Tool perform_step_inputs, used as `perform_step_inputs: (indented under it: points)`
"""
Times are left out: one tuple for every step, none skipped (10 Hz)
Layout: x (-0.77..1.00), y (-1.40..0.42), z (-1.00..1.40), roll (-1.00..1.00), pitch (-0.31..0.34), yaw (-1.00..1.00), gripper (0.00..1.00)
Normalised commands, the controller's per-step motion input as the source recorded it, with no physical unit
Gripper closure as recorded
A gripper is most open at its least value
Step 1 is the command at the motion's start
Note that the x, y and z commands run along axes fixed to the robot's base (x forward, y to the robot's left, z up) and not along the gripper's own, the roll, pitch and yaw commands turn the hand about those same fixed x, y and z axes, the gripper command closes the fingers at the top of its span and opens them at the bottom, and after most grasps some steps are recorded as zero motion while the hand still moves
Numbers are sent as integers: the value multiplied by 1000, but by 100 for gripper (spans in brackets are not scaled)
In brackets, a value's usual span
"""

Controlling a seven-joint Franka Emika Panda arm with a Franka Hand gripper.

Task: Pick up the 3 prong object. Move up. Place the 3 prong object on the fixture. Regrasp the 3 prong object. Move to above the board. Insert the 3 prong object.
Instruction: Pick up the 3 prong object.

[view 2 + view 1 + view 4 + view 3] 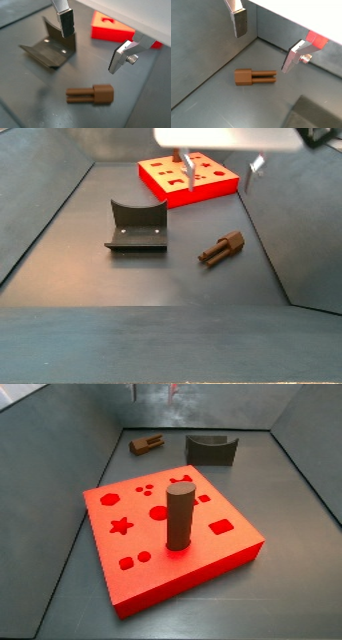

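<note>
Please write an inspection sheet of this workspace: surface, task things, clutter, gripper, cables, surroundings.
Surface: dark grey floor, bare around the things.
3 prong object: lying flat on the floor, not held.
Fixture: on the floor, nothing on it.
Board: red, a dark peg standing in it.
Clutter: nothing seen.
Gripper: open, above the 3 prong object, touching nothing.
Cables: nothing seen.
Surroundings: grey walls on the sides.

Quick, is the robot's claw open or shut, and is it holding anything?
Gripper: open and empty, hanging above the floor; the 3 prong object lies on the floor below it, untouched.
</note>
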Motion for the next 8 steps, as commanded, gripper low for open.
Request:
perform_step_inputs:
  points:
    - [-306,20,-849,-24,-141,-823,0]
    - [-11,71,-660,-69,-219,-620,0]
    - [-140,14,-731,-61,-186,-737,0]
    - [-149,40,-866,-46,-127,-777,0]
    - [-220,0,-974,-21,-76,-934,0]
    - [-217,0,-989,-19,-70,-949,0]
    - [-194,0,-971,-27,-76,-946,0]
    - [-177,0,-954,-34,-83,-943,0]
